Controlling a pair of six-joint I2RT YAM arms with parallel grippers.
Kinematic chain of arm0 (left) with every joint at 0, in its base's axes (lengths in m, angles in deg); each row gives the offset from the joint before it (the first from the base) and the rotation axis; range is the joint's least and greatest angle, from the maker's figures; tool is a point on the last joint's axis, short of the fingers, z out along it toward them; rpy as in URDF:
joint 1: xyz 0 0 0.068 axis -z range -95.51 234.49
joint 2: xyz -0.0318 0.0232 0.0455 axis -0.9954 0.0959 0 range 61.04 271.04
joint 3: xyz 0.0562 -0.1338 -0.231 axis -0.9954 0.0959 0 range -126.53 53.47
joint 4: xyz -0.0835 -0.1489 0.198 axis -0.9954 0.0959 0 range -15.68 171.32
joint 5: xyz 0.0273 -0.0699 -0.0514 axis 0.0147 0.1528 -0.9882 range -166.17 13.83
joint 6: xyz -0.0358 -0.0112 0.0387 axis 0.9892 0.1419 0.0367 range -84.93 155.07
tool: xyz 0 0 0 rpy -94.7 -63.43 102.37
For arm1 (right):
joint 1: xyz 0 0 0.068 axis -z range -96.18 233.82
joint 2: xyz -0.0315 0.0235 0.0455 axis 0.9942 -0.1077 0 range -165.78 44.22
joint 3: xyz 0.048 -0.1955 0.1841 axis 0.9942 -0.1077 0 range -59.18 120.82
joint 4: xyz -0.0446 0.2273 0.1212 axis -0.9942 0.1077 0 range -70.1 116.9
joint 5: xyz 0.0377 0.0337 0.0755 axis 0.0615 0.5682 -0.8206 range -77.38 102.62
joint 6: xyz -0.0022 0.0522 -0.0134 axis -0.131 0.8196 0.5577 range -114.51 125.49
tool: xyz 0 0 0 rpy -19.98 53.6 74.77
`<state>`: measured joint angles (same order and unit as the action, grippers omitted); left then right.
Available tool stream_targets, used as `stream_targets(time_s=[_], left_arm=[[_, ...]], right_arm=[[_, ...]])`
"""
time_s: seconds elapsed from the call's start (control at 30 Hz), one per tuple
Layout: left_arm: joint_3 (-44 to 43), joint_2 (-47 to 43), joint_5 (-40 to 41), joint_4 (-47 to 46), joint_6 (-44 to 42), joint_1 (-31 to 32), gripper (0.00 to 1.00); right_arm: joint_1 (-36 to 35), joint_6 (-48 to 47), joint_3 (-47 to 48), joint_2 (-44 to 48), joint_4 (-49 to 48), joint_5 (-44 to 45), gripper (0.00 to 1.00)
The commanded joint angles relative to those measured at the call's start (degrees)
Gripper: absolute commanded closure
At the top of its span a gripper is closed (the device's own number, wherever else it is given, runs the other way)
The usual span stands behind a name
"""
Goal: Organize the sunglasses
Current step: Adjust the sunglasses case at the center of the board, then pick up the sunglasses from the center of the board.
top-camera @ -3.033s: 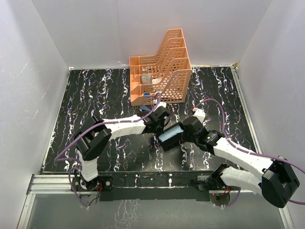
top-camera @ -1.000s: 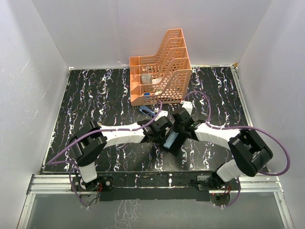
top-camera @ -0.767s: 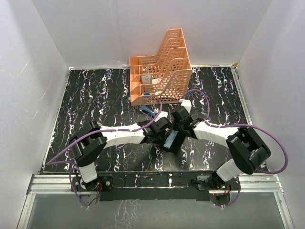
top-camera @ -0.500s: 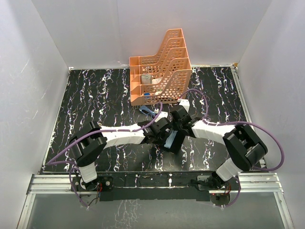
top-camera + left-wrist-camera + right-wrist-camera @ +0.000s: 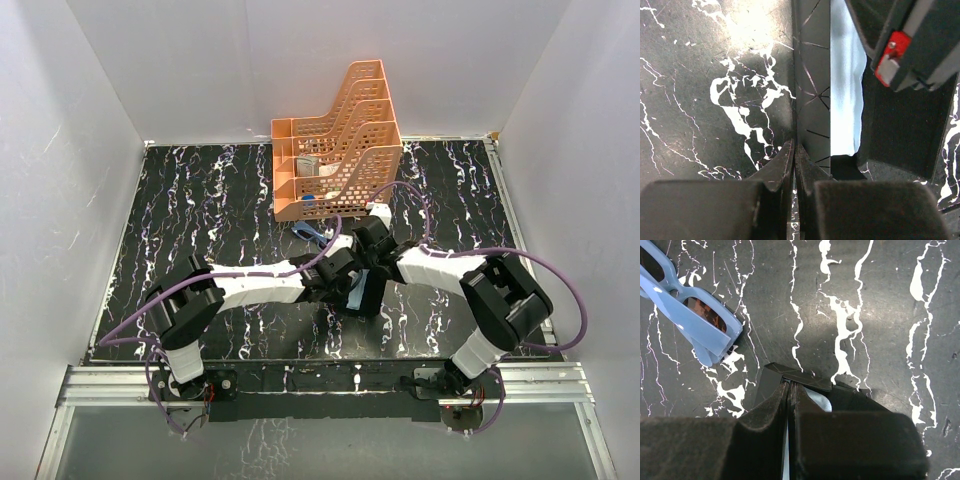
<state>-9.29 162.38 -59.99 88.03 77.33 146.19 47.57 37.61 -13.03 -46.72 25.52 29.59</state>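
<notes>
The sunglasses [image 5: 310, 233], a folded pair with a blue frame, lie on the marble table in front of the organizer; they also show at the upper left of the right wrist view [image 5: 690, 315]. The black case [image 5: 361, 297] lies open on the table between both arms, with a pale blue cloth [image 5: 845, 90] inside. My right gripper [image 5: 790, 386] is shut, its tips tucked under the case's flap [image 5: 795, 375], with a thin pale edge between the fingers. My left gripper [image 5: 794, 150] is shut, its tips against the edge of the case's wall [image 5: 812, 100].
An orange tiered organizer [image 5: 335, 150] stands at the back centre, just behind the sunglasses. White walls enclose the table on three sides. The right arm's purple cable [image 5: 420, 205] loops above the case. The two wrists sit almost touching.
The right arm's elbow has drawn in to the left and its wrist has shifted toward the organizer. The case still lies open on the table. The left arm has barely moved.
</notes>
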Motion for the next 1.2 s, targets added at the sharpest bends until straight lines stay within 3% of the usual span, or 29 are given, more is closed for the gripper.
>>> stream_targets(time_s=[0.0,0.43,0.63,0.83,0.97,1.17], left_arm=[[-0.93,-2.56,0.93,0.72,0.55,0.67,1.00],[-0.99,-7.73,10.31,7.48,0.54,0.10,1.00],[2.92,-15.46,13.24,8.32,0.45,-3.49,1.00],[8.62,-22.54,11.55,7.95,0.80,-10.03,0.99],[10.61,-25.95,12.33,7.71,0.55,-11.35,0.82],[11.88,-27.47,12.62,7.16,0.55,-11.72,0.74]], right_arm=[[0.21,-1.20,2.96,-0.82,-3.67,-0.70,1.00],[0.25,-0.19,0.86,9.67,2.97,0.62,1.00],[-0.21,-1.48,0.69,15.03,4.46,-2.38,0.87],[-0.22,-5.29,5.92,10.08,4.06,-5.67,0.81],[-0.22,-7.33,10.72,4.11,2.81,-9.53,0.76],[-0.10,-9.38,18.27,-4.88,1.09,-12.60,0.67]])
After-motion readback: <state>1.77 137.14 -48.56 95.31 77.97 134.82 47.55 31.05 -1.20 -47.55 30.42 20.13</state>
